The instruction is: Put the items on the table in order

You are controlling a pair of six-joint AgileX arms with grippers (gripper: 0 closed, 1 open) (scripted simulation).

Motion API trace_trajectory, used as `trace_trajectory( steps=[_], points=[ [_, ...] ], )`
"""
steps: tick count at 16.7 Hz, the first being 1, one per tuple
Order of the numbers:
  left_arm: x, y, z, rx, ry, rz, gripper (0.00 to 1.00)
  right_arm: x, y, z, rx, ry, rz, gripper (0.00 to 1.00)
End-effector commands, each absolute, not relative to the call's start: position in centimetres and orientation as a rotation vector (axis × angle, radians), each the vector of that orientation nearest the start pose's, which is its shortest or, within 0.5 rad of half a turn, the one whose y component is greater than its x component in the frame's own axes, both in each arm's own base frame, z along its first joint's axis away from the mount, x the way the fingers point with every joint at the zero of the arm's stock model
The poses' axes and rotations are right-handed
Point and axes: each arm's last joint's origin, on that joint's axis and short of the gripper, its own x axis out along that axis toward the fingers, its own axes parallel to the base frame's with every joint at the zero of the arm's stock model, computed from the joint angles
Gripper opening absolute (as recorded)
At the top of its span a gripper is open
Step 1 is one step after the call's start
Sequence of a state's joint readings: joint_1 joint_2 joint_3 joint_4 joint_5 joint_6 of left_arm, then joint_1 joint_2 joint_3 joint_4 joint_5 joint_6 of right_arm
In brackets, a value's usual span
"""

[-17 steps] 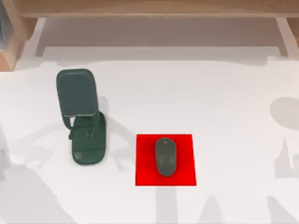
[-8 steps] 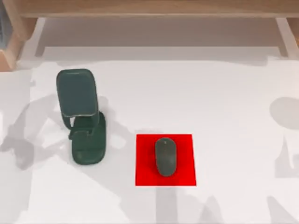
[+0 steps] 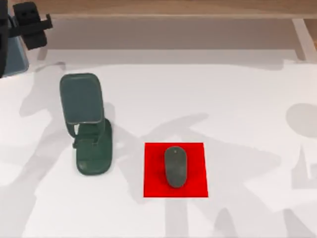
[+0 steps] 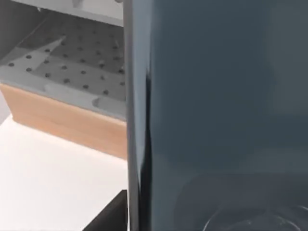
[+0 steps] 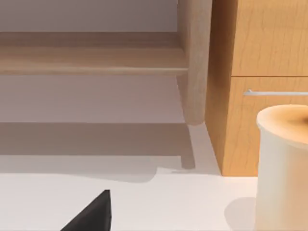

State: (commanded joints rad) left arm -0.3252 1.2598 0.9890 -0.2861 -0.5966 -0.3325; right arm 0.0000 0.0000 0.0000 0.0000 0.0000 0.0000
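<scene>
top view, looking down on a broad white worktop (image 3: pixel 233 99). a wooden shelf edge (image 3: pixel 173 7) runs along the 12 o'clock side.

my left hand (image 3: pixel 7 34) hangs at the far 10 o'clock corner, above the worktop's edge. it is closed on the phone (image 3: pixel 13 58), a grey-blue slab with rounded corners that is lifted clear of the surface. in the left wrist view the phone's flat face (image 4: pixel 221 106) sits right against the camera. one dark finger (image 4: pixel 109 216) shows beside its edge, and behind it there is a grey panel dotted with holes (image 4: pixel 72 62).

a dark green stand (image 3: pixel 88 126) sits toward 9 o'clock from the worktop's middle, its tilted back plate facing up. at 3 o'clock from the stand's foot, near but not touching, a flat red square (image 3: pixel 197 154) lies on the worktop. the mouse (image 3: pixel 175 166), small, dark grey-green and oval, rests in the middle of that square, its long axis running 12 to 6.

my right hand (image 5: pixel 91 214) is parked. its wrist view looks across the white surface to a wooden cupboard (image 5: pixel 264 48) and a pale cylinder (image 5: pixel 284 168). i cannot tell how far open that hand is.
</scene>
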Motion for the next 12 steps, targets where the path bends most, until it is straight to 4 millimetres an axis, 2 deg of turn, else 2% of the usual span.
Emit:
trace_trajectory(
  steps=[2, 5, 8, 12],
  points=[
    [24.3, -9.9, 29.3, -0.096, 0.406, 0.266, 0.0, 10.6, -0.1, 16.0, 0.0, 0.0, 0.0, 1.0],
    [20.4, -13.3, 27.0, -0.075, 0.414, 0.135, 0.0, 10.6, -0.1, 16.0, 0.0, 0.0, 0.0, 1.0],
    [17.8, -14.7, 24.4, -0.038, 0.448, 0.056, 0.0, 10.6, -0.1, 16.0, 0.0, 0.0, 0.0, 1.0],
    [17.2, -14.9, 23.8, -0.028, 0.457, 0.038, 0.0, 10.6, -0.1, 16.0, 0.0, 0.0, 0.0, 1.0]
  ],
)
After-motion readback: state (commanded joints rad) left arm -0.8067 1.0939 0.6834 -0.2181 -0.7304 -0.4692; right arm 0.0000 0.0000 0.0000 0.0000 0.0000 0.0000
